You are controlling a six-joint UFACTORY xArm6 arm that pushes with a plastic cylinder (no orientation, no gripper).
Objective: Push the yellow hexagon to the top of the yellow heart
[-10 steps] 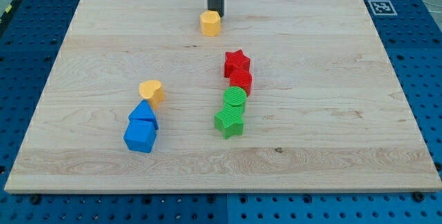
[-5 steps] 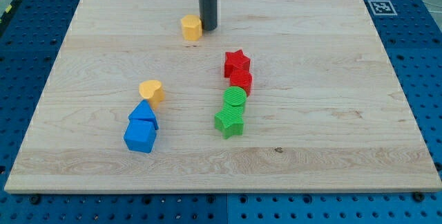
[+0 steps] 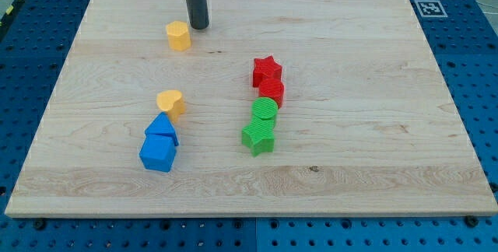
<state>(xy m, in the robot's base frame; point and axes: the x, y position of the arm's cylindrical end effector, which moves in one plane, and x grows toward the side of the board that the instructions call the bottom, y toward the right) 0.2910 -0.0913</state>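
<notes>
A: Where is my tip (image 3: 199, 26)?

B: Near the view's top of the worktop (image 3: 373, 151), just to the upper right of the yellow hexagon (image 3: 179, 35). Whether they touch I cannot tell. The end effector is a plain rod: it has no jaws and holds nothing.

A: The count?

B: Eight blocks: two of each colour. The yellow heart (image 3: 170, 102) lies well below the hexagon, touching the blue triangle (image 3: 162, 127), which abuts a blue cube (image 3: 158, 152).

A: And the rest?

B: A red star (image 3: 266, 70), a second red block (image 3: 272, 91), a green cylinder (image 3: 265, 110) and a green star (image 3: 258, 136) form a touching column at centre.

A: The hexagon's look?

B: Upright, flat top, matte yellow.
</notes>
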